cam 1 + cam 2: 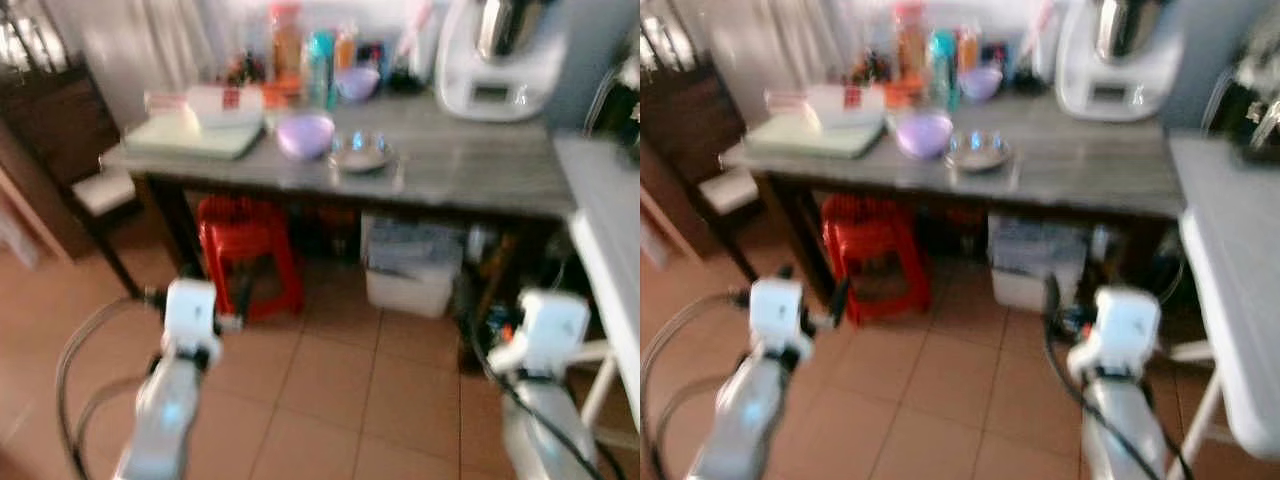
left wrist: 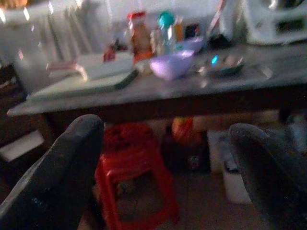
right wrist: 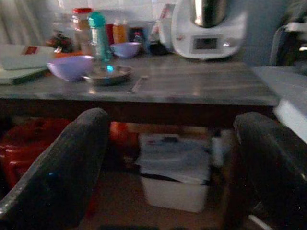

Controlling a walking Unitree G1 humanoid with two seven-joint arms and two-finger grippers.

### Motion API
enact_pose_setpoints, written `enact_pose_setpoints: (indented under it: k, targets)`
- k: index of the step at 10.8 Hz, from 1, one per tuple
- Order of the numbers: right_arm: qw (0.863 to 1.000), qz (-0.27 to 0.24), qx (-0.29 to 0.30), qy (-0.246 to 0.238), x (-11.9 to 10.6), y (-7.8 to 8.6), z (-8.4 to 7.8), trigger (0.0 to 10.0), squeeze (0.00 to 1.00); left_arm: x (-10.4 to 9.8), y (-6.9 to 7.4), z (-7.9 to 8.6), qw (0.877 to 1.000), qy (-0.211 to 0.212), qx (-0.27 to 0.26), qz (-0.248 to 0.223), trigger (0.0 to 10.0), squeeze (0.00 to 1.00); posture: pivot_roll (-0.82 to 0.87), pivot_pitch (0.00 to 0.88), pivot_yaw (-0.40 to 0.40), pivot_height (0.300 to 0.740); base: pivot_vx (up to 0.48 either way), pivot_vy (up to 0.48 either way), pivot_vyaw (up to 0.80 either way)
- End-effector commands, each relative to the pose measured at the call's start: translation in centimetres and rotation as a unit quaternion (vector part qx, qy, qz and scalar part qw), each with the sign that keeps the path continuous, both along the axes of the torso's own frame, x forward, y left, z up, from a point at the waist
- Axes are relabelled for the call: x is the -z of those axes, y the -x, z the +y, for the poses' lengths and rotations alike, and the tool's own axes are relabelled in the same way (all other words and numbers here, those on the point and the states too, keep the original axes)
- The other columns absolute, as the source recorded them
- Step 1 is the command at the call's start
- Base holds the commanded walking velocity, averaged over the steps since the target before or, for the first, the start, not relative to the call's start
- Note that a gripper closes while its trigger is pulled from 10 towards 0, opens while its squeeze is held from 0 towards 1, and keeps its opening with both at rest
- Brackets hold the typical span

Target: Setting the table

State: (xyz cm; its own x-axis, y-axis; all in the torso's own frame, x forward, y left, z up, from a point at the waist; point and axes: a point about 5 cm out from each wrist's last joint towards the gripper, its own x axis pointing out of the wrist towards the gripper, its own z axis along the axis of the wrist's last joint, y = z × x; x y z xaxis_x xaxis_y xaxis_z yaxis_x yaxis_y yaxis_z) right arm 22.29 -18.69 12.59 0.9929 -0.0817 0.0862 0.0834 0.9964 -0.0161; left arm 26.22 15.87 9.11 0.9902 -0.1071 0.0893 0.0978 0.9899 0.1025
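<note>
A grey table [image 1: 470,170] stands ahead with a purple bowl [image 1: 305,135] and a shiny metal plate [image 1: 360,153] near its front. A second, smaller purple bowl [image 1: 357,82] sits further back among bottles. My left gripper [image 2: 165,167] is open and empty, held low in front of the table. My right gripper [image 3: 172,167] is likewise open and empty, just above table height. Both silver arms [image 1: 185,340] reach forward over the tiled floor. The head views are blurred.
A white kitchen machine [image 1: 500,60] stands at the table's back right, and a chopping board [image 1: 195,135] with a white box lies at its left. Under the table are a red stool [image 1: 245,250] and a white bin [image 1: 410,270]. A white counter [image 1: 610,230] runs along the right.
</note>
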Motion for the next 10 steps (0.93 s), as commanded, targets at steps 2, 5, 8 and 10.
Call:
enact_pose_setpoints:
  k: [2,5,8,10]
  targets:
    - [1.000,-0.002,0.009,0.012,0.1,-0.4,0.1,10.0,0.00,0.0,-0.1,0.8,1.000,0.001,-0.008,-0.004,10.0,0.00,0.03,0.000,0.071,0.740,0.000,0.000,0.00]
    - [1.000,-0.007,0.007,-0.009,0.8,-0.1,0.3,10.0,0.00,0.6,0.2,1.1,1.000,-0.005,-0.010,0.008,10.0,0.00,0.04,0.000,0.072,0.740,0.000,0.000,0.00]
    - [1.000,0.008,-0.009,-0.024,1.3,0.3,0.9,10.0,0.00,0.7,-0.1,0.6,1.000,-0.007,0.014,0.017,10.0,0.00,0.03,0.000,0.077,0.740,0.000,0.000,0.00]
    - [0.999,0.012,-0.004,-0.041,1.4,0.2,0.6,10.0,0.00,0.9,-0.1,0.1,0.999,-0.005,0.029,0.021,10.0,0.00,0.02,0.000,0.079,0.740,0.000,-0.255,0.00]
